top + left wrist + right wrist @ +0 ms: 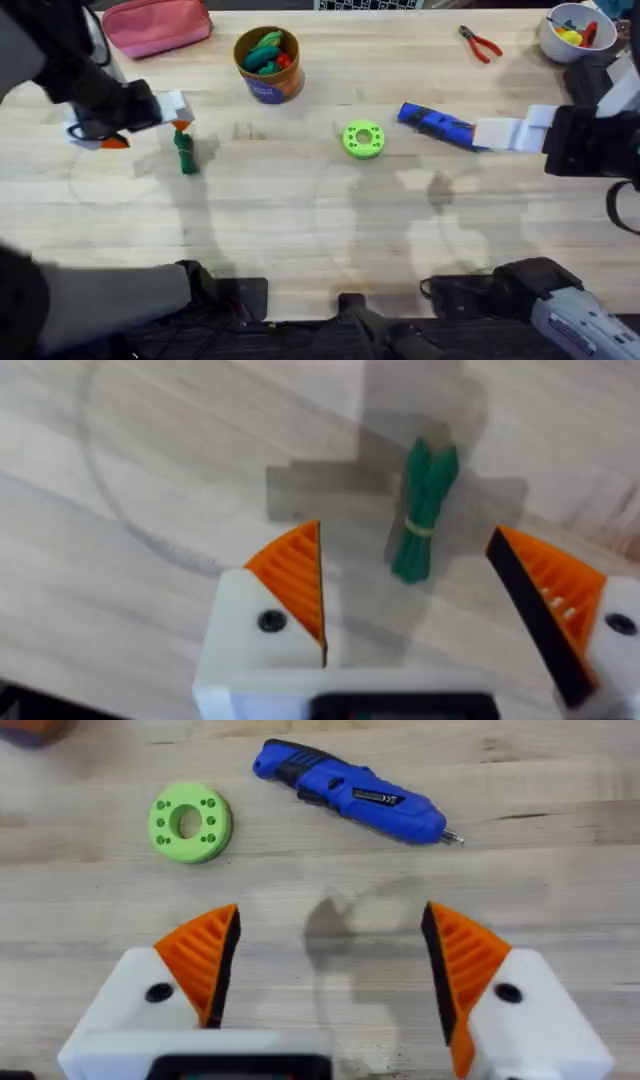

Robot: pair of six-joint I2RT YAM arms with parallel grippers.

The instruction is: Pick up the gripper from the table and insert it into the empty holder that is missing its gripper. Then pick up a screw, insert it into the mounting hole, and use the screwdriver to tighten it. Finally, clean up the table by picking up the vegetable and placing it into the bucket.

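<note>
Jaws spread, left gripper (410,615) hovers over the vegetable (425,510)

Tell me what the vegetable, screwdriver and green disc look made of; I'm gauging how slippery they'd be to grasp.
Vegetable: looks like matte moulded plastic or rubber, dark green with ridged stalks and a pale band.
Screwdriver: glossy blue hard plastic with darker grip sections and a thin metal bit.
Green disc: matte bright green plastic, possibly printed, with a ring of small holes.
</note>
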